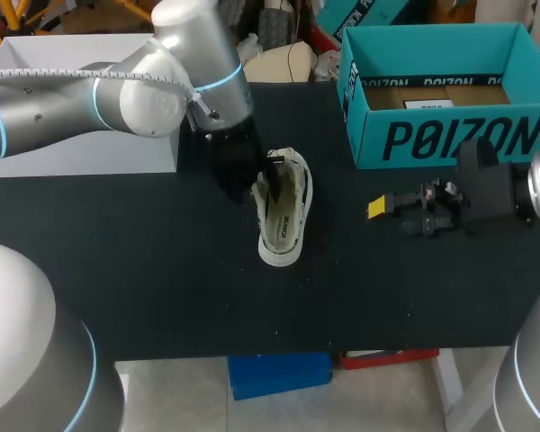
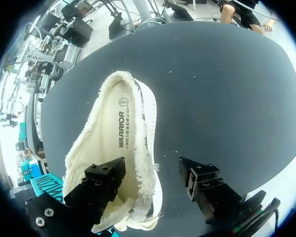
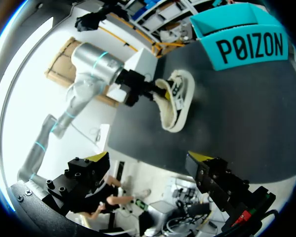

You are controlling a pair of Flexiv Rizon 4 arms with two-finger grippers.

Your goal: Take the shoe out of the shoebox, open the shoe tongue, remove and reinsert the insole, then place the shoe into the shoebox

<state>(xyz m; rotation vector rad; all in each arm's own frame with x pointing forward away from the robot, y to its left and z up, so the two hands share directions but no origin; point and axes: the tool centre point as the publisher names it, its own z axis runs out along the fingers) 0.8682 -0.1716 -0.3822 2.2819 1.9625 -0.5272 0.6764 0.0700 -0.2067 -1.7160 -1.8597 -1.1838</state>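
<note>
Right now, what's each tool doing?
Left tool: open, one finger over the shoe opening, not gripping.
Right tool: open, empty.

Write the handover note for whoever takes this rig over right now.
Left end effector: open, one finger over the shoe's opening, the other outside its wall.
Right end effector: open, empty, above the table near the shoebox.
Shoe is out of the shoebox, sole down on the table, insole inside.
Left: insole out and back, if not already done (cannot tell), then shoe into the shoebox.
</note>
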